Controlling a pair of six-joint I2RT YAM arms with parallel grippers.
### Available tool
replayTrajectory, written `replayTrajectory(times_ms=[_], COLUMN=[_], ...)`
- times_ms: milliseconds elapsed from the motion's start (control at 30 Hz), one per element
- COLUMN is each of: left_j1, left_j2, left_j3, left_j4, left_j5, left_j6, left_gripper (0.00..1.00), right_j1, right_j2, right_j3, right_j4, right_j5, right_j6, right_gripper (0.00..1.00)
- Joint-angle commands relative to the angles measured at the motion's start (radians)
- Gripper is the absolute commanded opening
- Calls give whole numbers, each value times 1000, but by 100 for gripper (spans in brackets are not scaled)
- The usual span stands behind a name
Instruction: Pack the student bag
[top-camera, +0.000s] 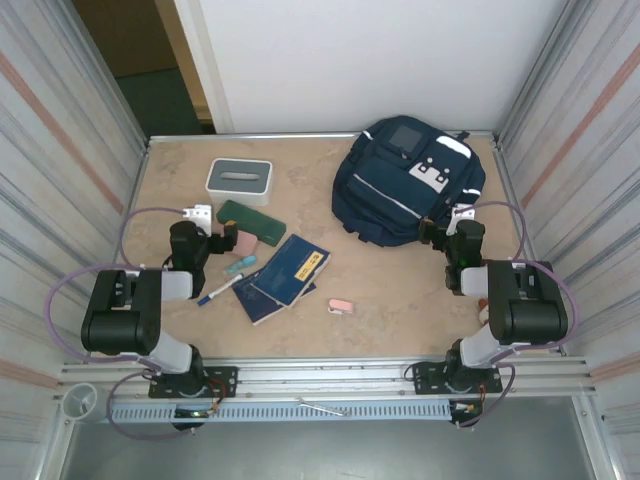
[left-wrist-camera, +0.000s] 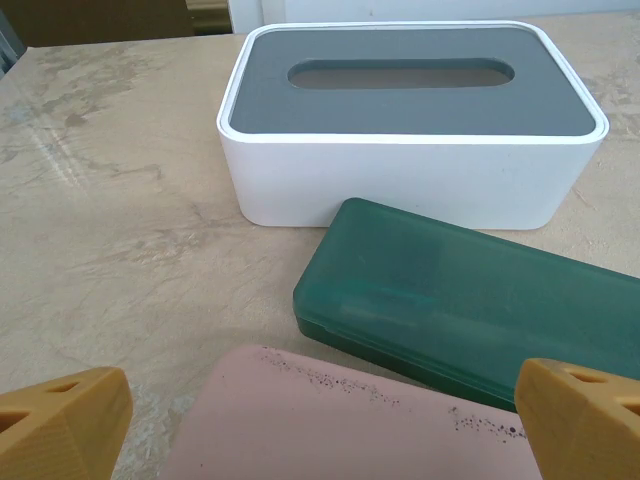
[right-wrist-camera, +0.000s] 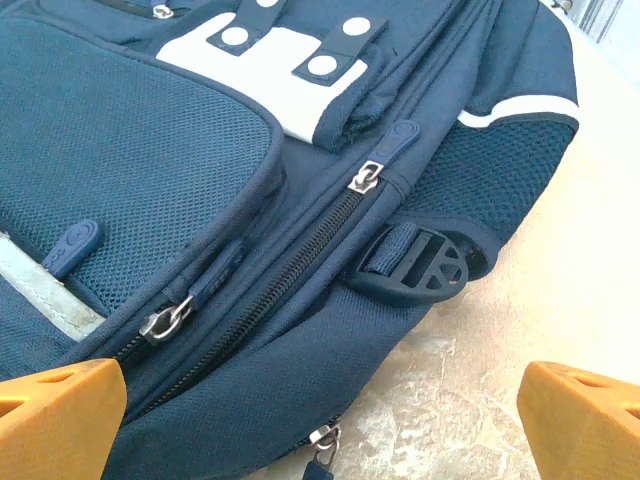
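Right pincer (right-wrist-camera: 320, 415), jaws wide, just beside the student bag (right-wrist-camera: 180, 180)

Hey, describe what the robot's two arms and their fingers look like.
Both the left arm and right arm have bulky black housings joined by pale grey links. A lilac cable loops off each. White mounts sit at the wrists, and the fingers are blocky orange-yellow wedges.

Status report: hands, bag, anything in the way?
Left hand open, empty, over pink item. Right hand open, empty, facing student bag. Bag zippers look closed. Path to them unobstructed.
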Motion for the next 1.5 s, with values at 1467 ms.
replayTrajectory(times_ms=[1467], left_j1=[48], left_j2=[-430], left_j3=[60], left_j4=[-460], left_j5=[76], left_j6=[-532], left_gripper=[99], right_j1=[6], right_j2=[-499], right_j3=[192], right_j4=[-701], right_j5=[102], right_j6=[447], right_gripper=[99])
